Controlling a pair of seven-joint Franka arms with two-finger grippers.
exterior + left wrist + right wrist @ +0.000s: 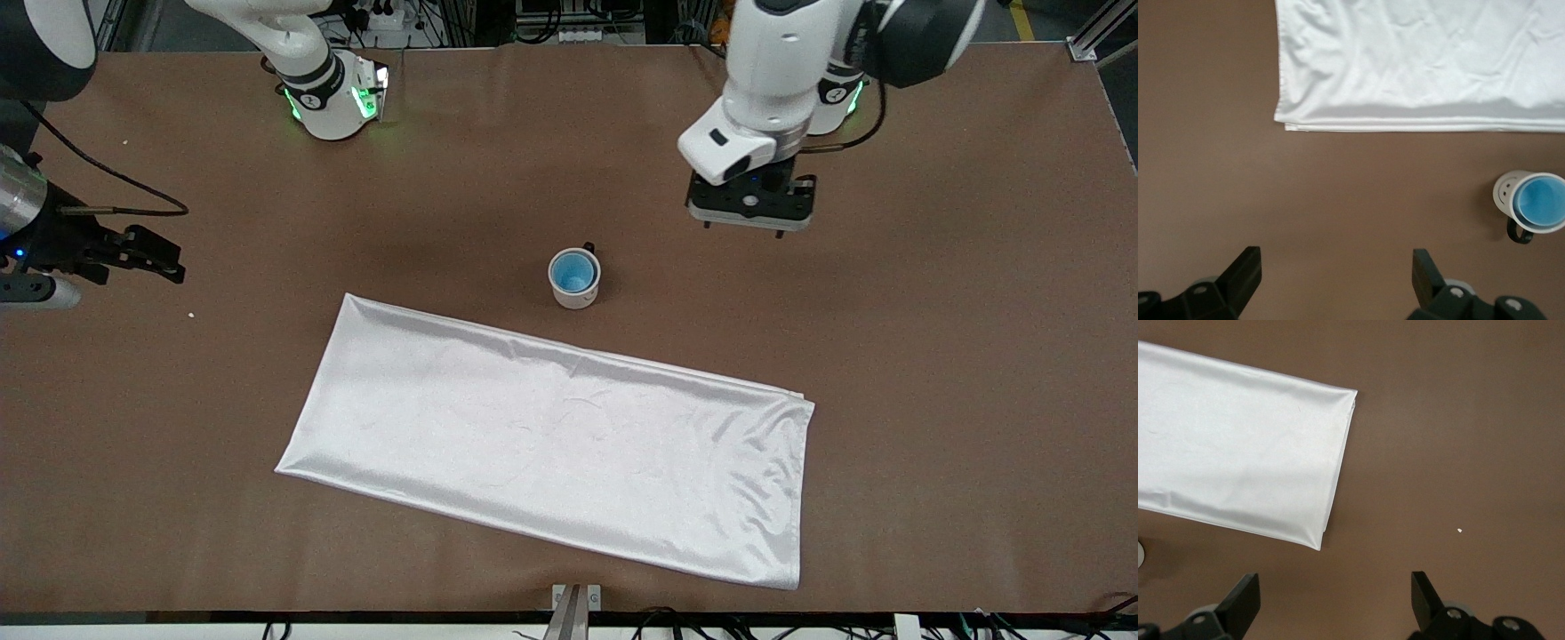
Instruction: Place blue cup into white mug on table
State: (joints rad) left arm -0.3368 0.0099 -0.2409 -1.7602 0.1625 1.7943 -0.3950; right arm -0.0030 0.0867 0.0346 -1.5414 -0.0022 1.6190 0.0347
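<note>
My left gripper (751,222) hangs over bare table (933,311) toward my left arm's end, fingers (1245,273) spread wide, nothing btwn them. My right gripper (151,258) is up over the table's edge at my right arm's end, also wide open & empty; that arm waits.

Blue cup (573,271) already sits inside the white mug (576,289), upright, rim just within the mug's rim. Mug stands mid-table, dark handle pointing toward the bases, dots on its side visible in left wrist view.

Table is brown, matte, w/ a couple tiny white specks (191,314) near my right gripper. White satin cloth (551,436) lies flat, nearer the front camera than the mug, close but not touching, slightly rippled. Cables & frames around the table edges.
</note>
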